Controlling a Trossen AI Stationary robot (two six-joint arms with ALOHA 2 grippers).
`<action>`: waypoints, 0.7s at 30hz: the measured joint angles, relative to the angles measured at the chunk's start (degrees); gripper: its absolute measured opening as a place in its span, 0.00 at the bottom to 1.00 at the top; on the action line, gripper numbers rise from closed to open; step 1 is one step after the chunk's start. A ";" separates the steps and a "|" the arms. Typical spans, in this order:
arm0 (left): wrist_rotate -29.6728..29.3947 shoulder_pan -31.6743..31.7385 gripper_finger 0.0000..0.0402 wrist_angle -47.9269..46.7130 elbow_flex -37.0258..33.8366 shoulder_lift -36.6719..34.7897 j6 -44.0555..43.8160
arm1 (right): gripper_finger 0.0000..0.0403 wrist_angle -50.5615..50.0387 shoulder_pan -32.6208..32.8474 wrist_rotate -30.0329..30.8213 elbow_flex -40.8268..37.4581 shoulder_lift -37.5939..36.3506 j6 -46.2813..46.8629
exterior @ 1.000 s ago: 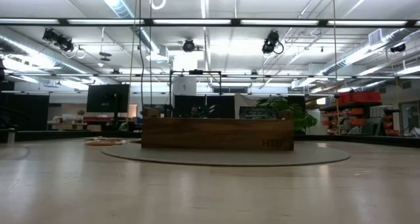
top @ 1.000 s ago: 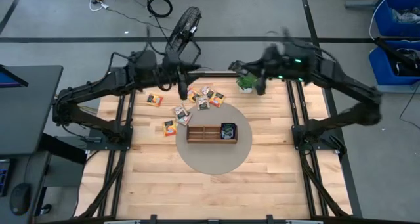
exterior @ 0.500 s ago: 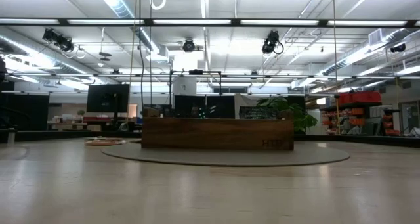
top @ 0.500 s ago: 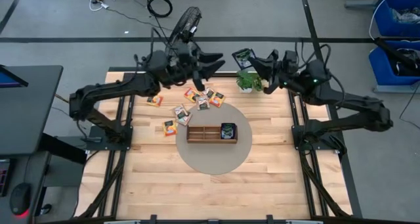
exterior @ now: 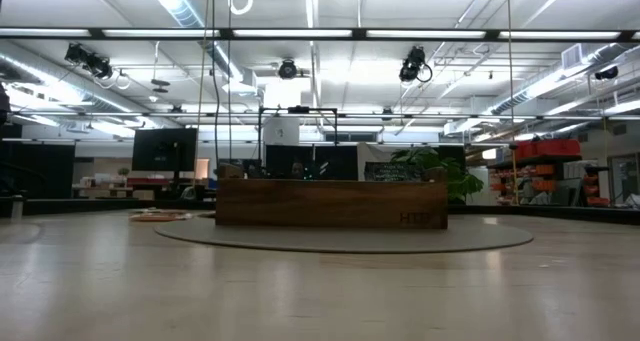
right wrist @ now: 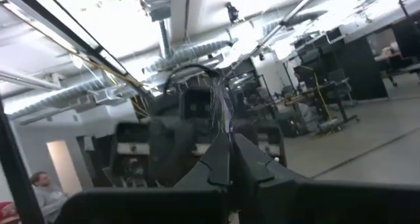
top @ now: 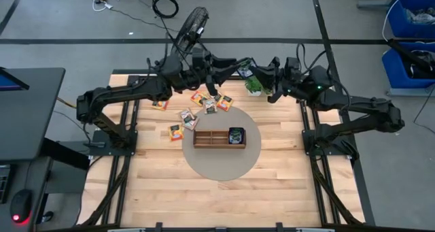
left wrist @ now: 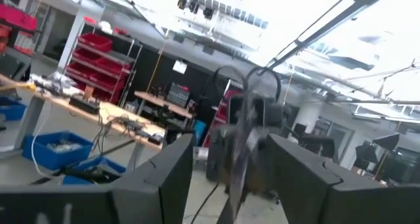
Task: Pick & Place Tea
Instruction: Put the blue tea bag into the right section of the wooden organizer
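Several tea packets lie flat on the wooden table, left of and beyond the brown three-compartment tray, which stands on a round grey mat. A dark packet lies in the tray's right compartment. High above the table's far edge the two arms meet tip to tip. My right gripper is shut on one tea packet. My left gripper faces it, open. In the left wrist view its fingers stand on either side of the blurred packet. My right gripper pinches the tea packet between its two shut fingers, at the end of the packet nearest them. The fingers lie about level and come from the table's right. The packet sticks out past the fingertips, edge-on to the wrist camera, lifted clear of the table.
A small green potted plant stands on the table's far right part, just under the right gripper. A black fan stands beyond the far edge. The wood in front of the mat is bare.
Both grippers have tipped further up to about level. My left gripper has gone toward the table's right, toward my right gripper, so they now meet above the far edge. The right gripper has kept the packet at its tips.
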 joint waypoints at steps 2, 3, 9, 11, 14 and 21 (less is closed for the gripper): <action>-0.06 0.00 0.50 0.53 0.02 -0.04 0.14 | 0.00 0.69 0.50 0.20 0.00 0.66 -0.03; -0.08 0.00 0.50 0.47 0.02 -0.04 0.14 | 0.00 1.15 0.73 0.20 0.00 1.01 0.01; -0.06 0.00 0.43 -0.05 0.02 -0.02 0.19 | 0.00 2.10 1.44 0.67 0.00 2.37 0.01; -0.06 0.00 0.38 -0.19 0.02 -0.02 0.21 | 0.00 2.39 1.44 0.79 0.01 2.43 0.01; -0.06 0.01 0.28 -0.11 0.02 -0.02 0.30 | 0.00 2.48 1.42 0.90 0.01 2.43 0.00; 0.02 0.00 0.02 -0.12 0.02 -0.02 1.08 | 0.00 2.77 1.42 1.57 0.02 2.45 -1.34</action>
